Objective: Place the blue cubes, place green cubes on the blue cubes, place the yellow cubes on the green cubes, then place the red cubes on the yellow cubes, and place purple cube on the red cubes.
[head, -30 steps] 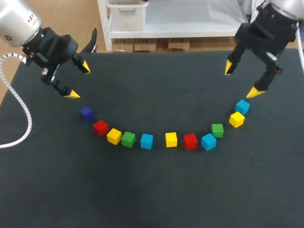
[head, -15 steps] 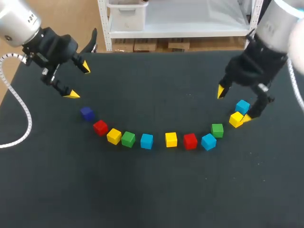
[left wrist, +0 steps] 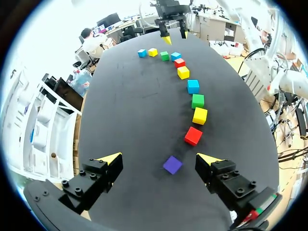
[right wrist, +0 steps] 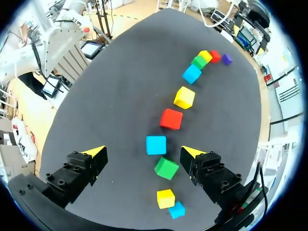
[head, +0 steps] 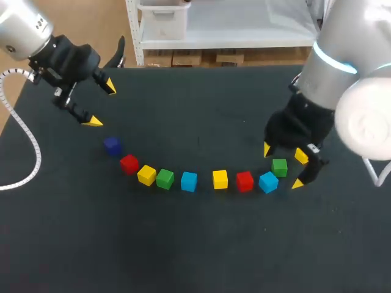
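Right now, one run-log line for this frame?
left gripper open, near purple cube | right gripper open, over green cube beside blue cube | stacking not begun

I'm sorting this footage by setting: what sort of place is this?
Most likely a robotics lab test bench: a left arm and a right arm hang over a black-covered table bearing an arc of small coloured cubes.

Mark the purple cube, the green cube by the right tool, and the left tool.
purple cube point(left wrist: 172, 165): left wrist view, top face.
green cube point(right wrist: 166, 168): right wrist view, top face.
left tool point(head: 102, 104): head view, midway between its yellow tips.
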